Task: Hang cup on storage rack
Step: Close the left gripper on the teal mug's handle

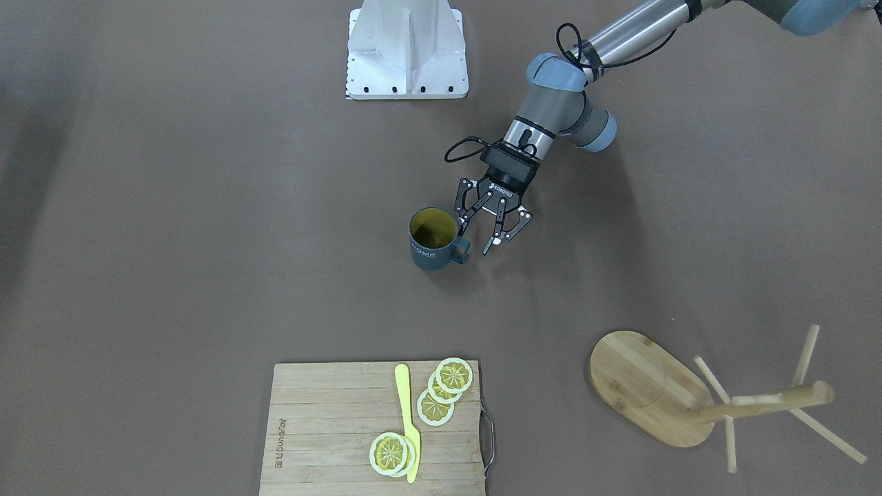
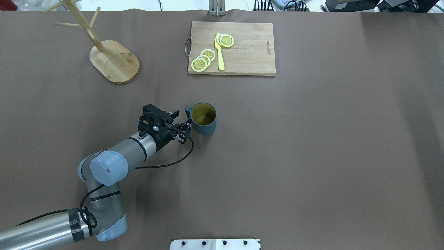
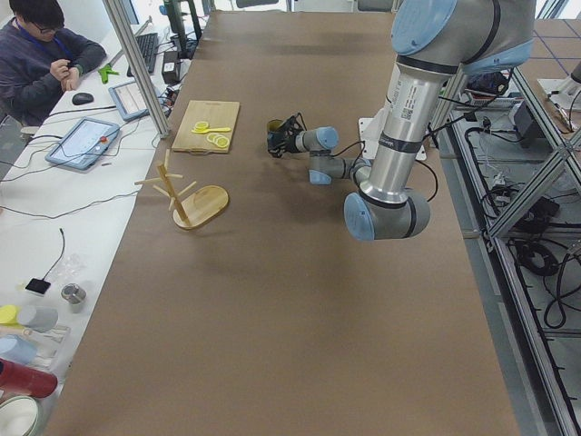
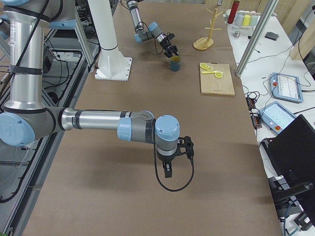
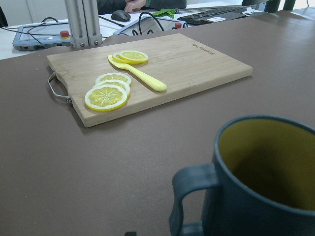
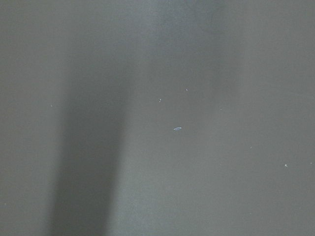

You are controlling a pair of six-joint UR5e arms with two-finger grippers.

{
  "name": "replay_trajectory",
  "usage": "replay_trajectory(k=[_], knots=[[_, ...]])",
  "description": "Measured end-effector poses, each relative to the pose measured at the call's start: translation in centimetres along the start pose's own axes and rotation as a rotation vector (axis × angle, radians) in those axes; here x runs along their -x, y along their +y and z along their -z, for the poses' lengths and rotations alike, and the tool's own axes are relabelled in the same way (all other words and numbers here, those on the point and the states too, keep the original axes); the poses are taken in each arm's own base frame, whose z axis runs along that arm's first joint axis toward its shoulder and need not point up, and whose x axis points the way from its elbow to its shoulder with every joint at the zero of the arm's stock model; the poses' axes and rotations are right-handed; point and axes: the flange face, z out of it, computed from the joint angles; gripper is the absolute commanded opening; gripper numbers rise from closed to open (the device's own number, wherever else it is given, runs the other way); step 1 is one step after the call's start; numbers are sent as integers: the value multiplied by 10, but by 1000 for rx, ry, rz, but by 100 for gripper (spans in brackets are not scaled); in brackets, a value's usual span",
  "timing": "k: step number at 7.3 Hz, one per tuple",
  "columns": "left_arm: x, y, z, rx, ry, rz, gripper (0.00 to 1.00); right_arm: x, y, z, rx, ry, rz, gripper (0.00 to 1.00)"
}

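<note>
Left arm (image 2: 131,152) had silver tubes, grey joints, pale-blue caps, looping black cable; left gripper (image 1: 477,236) was black, white lettering.

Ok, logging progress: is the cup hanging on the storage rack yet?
No, the cup stands upright on the table, well apart from the storage rack.

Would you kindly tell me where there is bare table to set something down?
Free: the wide table on the handle-free side of the cup, and the strip between cutting board and storage rack. Crowded: the cup's handle side, where the left gripper hovers open.
</note>
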Motion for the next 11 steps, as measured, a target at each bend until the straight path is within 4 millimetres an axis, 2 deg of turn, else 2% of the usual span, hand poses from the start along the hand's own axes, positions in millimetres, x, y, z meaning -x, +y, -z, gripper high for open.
replay_trajectory(k=[2, 6, 10, 11], knots=[[1, -1, -4, 0, -5, -1, 48, 0, 0, 0, -1, 0, 1, 100], [20, -12, -9, -9, -30, -1, 48, 1, -1, 1, -1, 0, 1, 100], [7, -18, -20, -5, -10, 3, 47, 0, -1, 1, -1, 1, 1, 100], [4, -19, -22, 0, -1, 3, 38, 0, -2, 0, -1, 0, 1, 100]])
